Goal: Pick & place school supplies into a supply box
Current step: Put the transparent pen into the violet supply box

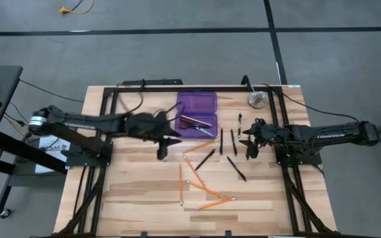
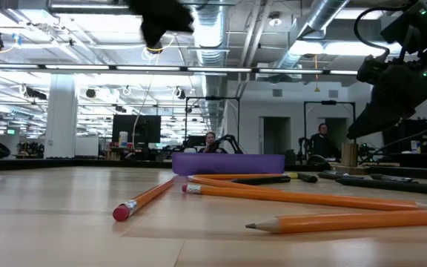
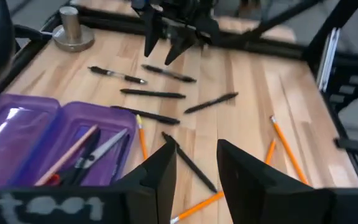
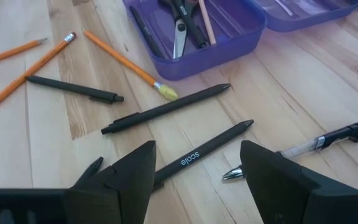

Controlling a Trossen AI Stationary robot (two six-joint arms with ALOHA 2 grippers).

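Note:
The purple supply box (image 1: 197,114) lies open near the table's far edge, its lid flat beyond the tray. In the tray lie red-handled scissors (image 4: 180,25), a pale pencil (image 3: 73,152) and a black pen. Black pens (image 1: 220,142) and orange pencils (image 1: 207,190) lie scattered on the wood in front of and to the right of the box. My left gripper (image 1: 166,145) hangs open above the table, just near-left of the box (image 3: 61,137). My right gripper (image 1: 251,149) is open over the pens, its fingers either side of a black pen (image 4: 197,152) below.
A round silver disc (image 1: 257,100) stands at the far right corner of the black frame. A clear-barrelled pen (image 4: 316,146) lies close to the right gripper. Black frame rails run along both sides of the table. People sit in the room beyond (image 2: 321,137).

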